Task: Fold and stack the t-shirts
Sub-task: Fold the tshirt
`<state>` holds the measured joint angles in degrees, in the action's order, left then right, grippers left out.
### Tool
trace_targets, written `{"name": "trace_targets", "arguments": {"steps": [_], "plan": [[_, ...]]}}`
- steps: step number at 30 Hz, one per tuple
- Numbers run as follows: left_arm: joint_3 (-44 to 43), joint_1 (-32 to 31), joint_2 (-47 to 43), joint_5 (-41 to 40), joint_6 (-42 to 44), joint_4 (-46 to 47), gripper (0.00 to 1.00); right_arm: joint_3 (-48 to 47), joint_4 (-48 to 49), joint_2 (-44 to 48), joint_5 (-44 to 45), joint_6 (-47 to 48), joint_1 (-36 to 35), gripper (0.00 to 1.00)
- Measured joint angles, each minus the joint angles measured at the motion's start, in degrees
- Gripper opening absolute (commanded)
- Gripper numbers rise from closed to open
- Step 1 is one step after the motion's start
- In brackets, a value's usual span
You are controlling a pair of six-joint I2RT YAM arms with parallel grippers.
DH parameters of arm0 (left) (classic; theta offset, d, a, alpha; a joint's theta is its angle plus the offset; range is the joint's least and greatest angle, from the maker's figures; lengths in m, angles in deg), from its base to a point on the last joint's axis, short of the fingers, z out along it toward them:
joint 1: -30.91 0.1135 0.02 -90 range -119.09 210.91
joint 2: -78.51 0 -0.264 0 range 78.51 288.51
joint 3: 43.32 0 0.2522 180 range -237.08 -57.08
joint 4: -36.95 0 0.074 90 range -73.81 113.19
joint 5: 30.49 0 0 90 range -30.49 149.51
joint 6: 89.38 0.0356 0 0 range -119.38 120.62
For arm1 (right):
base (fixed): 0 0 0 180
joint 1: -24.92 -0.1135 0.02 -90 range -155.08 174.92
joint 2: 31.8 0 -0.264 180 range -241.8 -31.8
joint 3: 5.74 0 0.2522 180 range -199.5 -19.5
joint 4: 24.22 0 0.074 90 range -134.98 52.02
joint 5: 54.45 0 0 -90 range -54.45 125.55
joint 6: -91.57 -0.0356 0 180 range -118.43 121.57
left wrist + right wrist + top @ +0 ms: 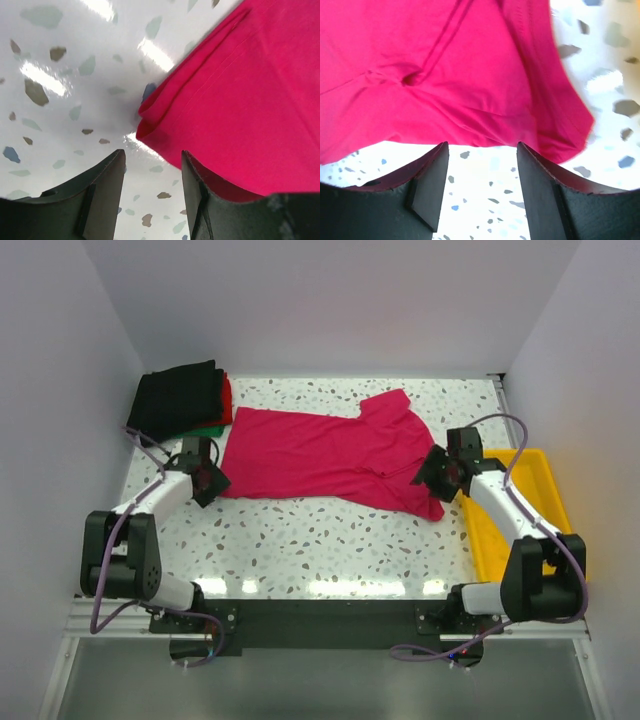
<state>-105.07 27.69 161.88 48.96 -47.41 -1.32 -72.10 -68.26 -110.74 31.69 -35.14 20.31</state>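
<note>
Lying on the white speckled table (330, 550), the bright magenta-pink cloth t-shirt (320, 455) sits between left gripper (212, 480) and right gripper (432, 472) — both with jaws apart, holding nothing. Risk: pinching one layer only would drag the fold open.

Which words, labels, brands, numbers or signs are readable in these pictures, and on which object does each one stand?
None: no word, number, label or sign can be read in any view.
The pink shirt is plain cloth, with no print or tag showing.
The stack shows no print.
The tray shows no marking.
</note>
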Motion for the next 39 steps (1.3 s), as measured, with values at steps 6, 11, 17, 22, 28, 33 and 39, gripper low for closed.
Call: {"name": "trace_targets", "arguments": {"steps": [6, 11, 17, 22, 28, 33, 39], "plan": [[5.31, 0.09, 0.04, 3.85, -0.98, 3.08, 0.54, 3.37, -1.44, 2.82, 4.15, 0.76, -0.11, 0.47], [5.90, 0.11, 0.04, 5.01, -1.97, 6.43, 0.54, 4.74, -0.72, 2.82, 4.87, 1.29, -0.11, 0.47], [7.65, 0.11, 0.02, 5.62, -3.56, 9.14, 0.51, 7.76, 1.22, 2.36, 4.44, 2.05, -0.11, 0.47], [8.07, 0.13, 0.02, 4.48, -5.01, 9.97, 0.49, 7.87, 1.70, 1.31, 4.37, 2.78, -0.11, 0.47], [8.37, 0.15, 0.04, 0.85, -6.34, 10.40, 0.40, 7.93, 2.01, 1.29, 4.37, 3.45, -0.11, 0.46], [9.31, 0.17, 0.31, -1.51, -7.30, 12.46, 0.30, 7.96, 2.08, 1.18, 4.37, 3.89, -0.11, 0.42], [10.43, 0.20, 1.07, -2.58, -8.17, 15.85, 0.13, 8.55, 3.58, -2.34, 4.07, 3.98, -0.11, 0.31]]}}
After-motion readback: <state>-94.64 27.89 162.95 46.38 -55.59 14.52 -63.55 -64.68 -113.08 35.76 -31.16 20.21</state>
